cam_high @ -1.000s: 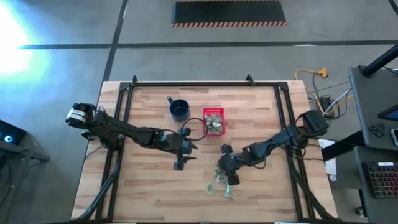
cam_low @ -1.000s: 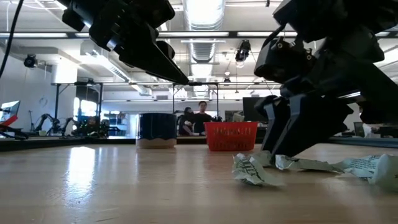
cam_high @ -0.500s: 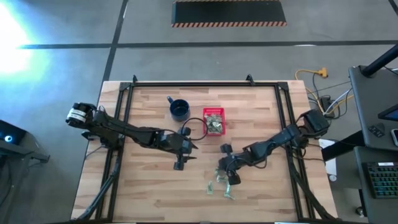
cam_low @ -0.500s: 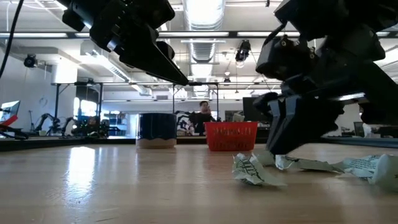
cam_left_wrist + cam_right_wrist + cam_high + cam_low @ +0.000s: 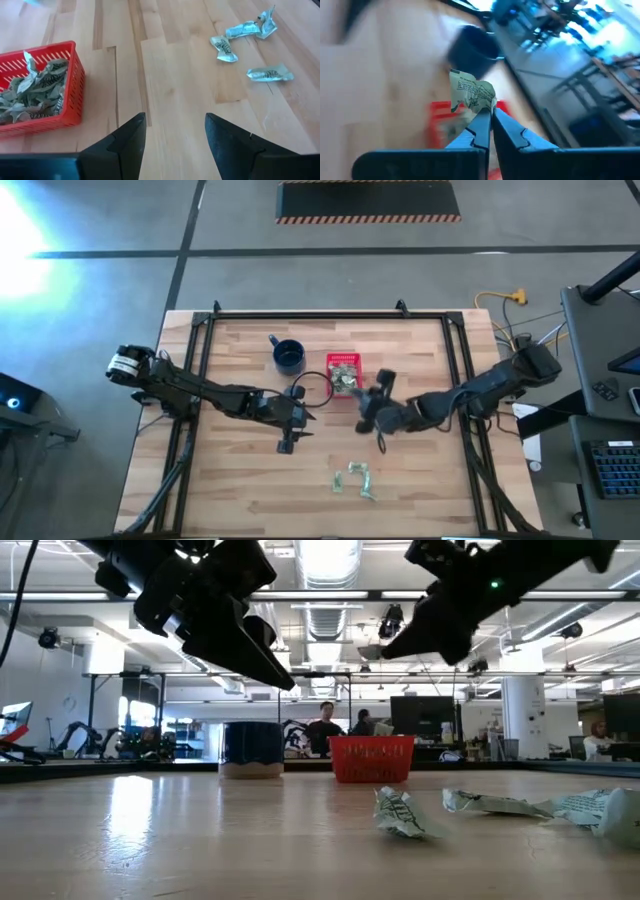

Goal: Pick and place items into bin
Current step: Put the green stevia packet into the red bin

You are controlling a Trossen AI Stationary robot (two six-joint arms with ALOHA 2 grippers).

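Note:
The bin, a red basket (image 5: pixel 344 373), stands mid-table and holds several pale green wrappers (image 5: pixel 30 92). Four more wrappers (image 5: pixel 355 480) lie on the wood near the front, also in the low view (image 5: pixel 400 812). My right gripper (image 5: pixel 362 402) hangs above the table just right of the basket's near end, shut on one wrapper (image 5: pixel 472 95). My left gripper (image 5: pixel 175 135) hovers open on the basket's left and near side (image 5: pixel 308 414), with nothing between its fingers. My right gripper pinches the wrapper's lower edge (image 5: pixel 481 111) between its two fingertips. The rest of the crumpled piece sticks out past the fingertips. It is lifted clear of the table, over the wood beside the red basket (image 5: pixel 445 122).
A dark blue mug (image 5: pixel 288 356) stands left of the basket toward the far edge. A black cord loop (image 5: pixel 315 387) lies between my left gripper and the basket. Bare wood stretches across the table's near left. People stand in the room beyond the far edge (image 5: pixel 322 725).
My right gripper has shut on a wrapper in the near pile. It has then risen and swung toward the far edge to the basket's side, carrying the wrapper clear of the table. Four wrappers stay where they lay.

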